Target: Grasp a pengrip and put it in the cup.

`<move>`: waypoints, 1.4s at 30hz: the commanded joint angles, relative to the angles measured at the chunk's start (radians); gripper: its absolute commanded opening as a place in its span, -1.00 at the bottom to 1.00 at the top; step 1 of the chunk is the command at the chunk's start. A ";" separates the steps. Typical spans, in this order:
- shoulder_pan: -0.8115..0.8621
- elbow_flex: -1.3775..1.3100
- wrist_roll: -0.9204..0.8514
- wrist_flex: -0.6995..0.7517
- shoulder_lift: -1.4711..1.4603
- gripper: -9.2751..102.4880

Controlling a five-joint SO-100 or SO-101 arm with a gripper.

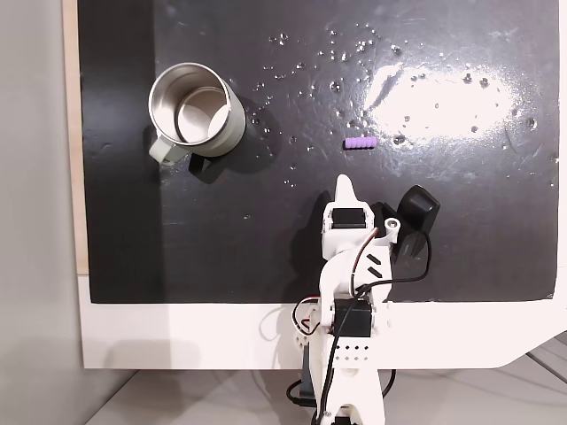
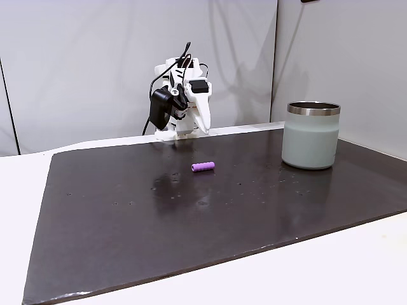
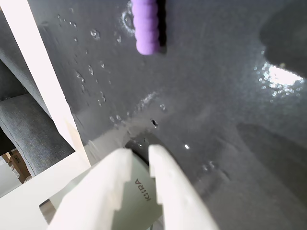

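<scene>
The purple ribbed pengrip [image 1: 361,142] lies on its side on the black mat, a short way beyond my fingertips. It lies mid-mat in the side-on fixed view [image 2: 203,166] and at the top edge of the wrist view [image 3: 146,26]. The steel cup [image 1: 232,124] stands upright at the mat's far left with its handle toward the near left; its pale wall [image 2: 310,143] is at the right. My white gripper [image 1: 345,188] hangs above the mat, short of the pengrip, fingers together with nothing between them [image 3: 139,152]. The cup's pale grey-green wall with lettering [image 3: 136,201] shows behind the fingers.
The black mat [image 1: 221,239] is glossy, with small droplets and a bright glare patch [image 1: 443,97] at the far right. A white table rim [image 1: 177,336] runs along the near side, where the arm's base and cables [image 1: 350,354] sit. A grey wall stands behind the arm.
</scene>
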 commanded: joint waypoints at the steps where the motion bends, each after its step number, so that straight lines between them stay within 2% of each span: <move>1: -0.011 -0.008 -0.017 -0.015 0.009 -0.83; 12: -0.015 -0.018 -0.017 0.000 0.009 -0.83; 15: -0.018 -0.083 -0.020 0.058 0.009 -0.83; 20: -0.037 -0.201 -0.063 0.072 -0.038 -0.83; 26: -0.037 -0.540 -0.038 0.103 -0.391 -0.83; 33: 0.002 -0.963 -0.032 0.222 -0.844 -0.83; 42: 0.071 -1.405 0.058 0.480 -1.341 -0.43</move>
